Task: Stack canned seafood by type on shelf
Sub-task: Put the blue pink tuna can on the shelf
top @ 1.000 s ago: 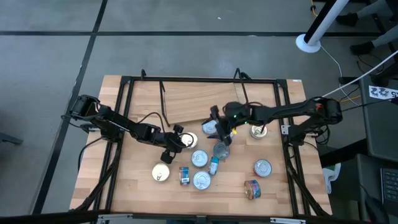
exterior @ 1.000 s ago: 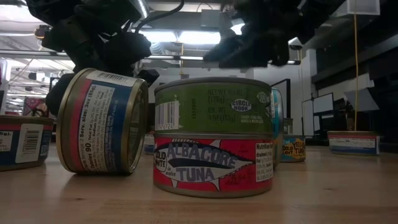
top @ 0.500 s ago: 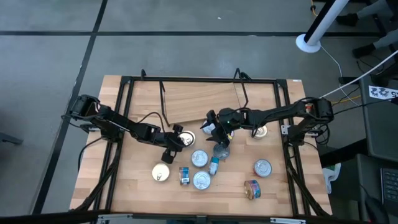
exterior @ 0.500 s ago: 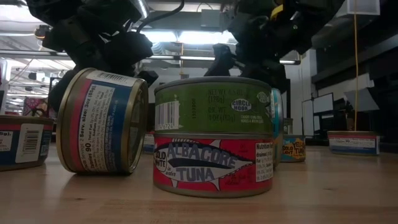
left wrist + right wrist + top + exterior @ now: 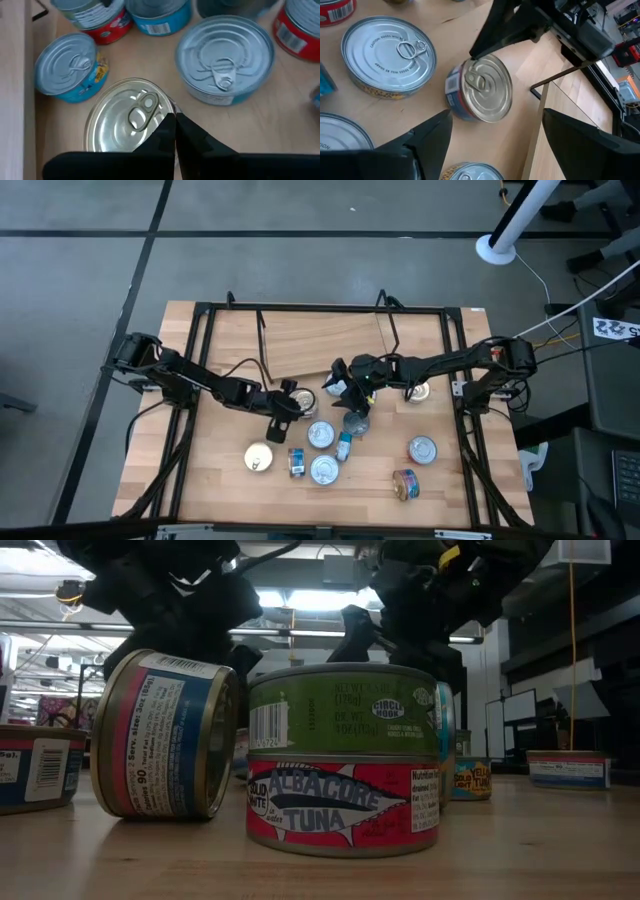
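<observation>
Several round tins lie scattered on the tabletop. One gold-lidded tin (image 5: 306,405) (image 5: 127,120) (image 5: 482,90), labelled blue and red, is tipped up on its edge. My left gripper (image 5: 289,402) (image 5: 175,122) is shut and sits at that tin's left side. My right gripper (image 5: 330,392) (image 5: 496,115) is open and hovers just right of the same tin, which shows ahead between its spread fingers. The shelf (image 5: 320,340), a light board on black wire, stands behind them. In the low view a green tin sits on a red tuna tin (image 5: 345,760). My left gripper's shut fingertips (image 5: 172,120) meet the rim (image 5: 471,56) of the gold-lidded tin on the side toward the table's left. They come slanting down from that side. The tin is tilted up off the table.
Other tins crowd the near side: silver lids (image 5: 320,435) (image 5: 323,470), a gold lid (image 5: 258,458), and tins on their sides (image 5: 296,462) (image 5: 343,445). More sit to the right (image 5: 422,448) (image 5: 405,483) (image 5: 418,390). Black rails (image 5: 190,380) border the table.
My right gripper has moved toward the table's left and down, and now hangs close to the gold-lidded tin. My left gripper has edged slightly toward the table's right, against that tin.
</observation>
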`<action>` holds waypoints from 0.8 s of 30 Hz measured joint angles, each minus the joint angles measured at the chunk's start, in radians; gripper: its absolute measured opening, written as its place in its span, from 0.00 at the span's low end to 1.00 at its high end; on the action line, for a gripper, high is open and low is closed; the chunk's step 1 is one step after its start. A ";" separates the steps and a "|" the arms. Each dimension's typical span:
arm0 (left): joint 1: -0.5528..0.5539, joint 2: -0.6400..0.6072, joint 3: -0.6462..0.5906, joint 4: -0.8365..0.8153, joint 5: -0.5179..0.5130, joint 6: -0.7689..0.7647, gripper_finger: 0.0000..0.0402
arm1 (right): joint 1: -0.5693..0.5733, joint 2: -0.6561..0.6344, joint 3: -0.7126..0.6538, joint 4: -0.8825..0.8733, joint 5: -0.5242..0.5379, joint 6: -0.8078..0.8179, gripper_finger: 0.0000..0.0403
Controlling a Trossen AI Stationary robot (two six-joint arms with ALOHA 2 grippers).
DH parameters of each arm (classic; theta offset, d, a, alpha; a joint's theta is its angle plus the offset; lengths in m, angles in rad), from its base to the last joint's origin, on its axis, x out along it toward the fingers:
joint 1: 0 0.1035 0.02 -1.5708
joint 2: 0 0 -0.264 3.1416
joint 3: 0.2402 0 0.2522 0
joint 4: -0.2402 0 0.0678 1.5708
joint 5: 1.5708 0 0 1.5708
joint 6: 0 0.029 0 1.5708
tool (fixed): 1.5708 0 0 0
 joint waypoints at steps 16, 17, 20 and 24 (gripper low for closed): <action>0.038 -0.002 0.003 0.055 -0.021 -0.152 0.00 | 0.000 0.079 0.000 -0.001 0.029 -0.033 0.76; 0.042 -0.003 0.003 0.058 -0.022 -0.163 0.00 | 0.000 0.085 0.000 0.001 0.030 -0.038 0.76; 0.048 -0.003 0.003 0.064 -0.021 -0.200 0.00 | 0.000 0.100 0.000 0.016 0.034 -0.042 0.76; 0.054 -0.003 0.003 0.070 -0.021 -0.264 0.00 | 0.001 0.099 0.000 0.016 0.035 -0.044 0.76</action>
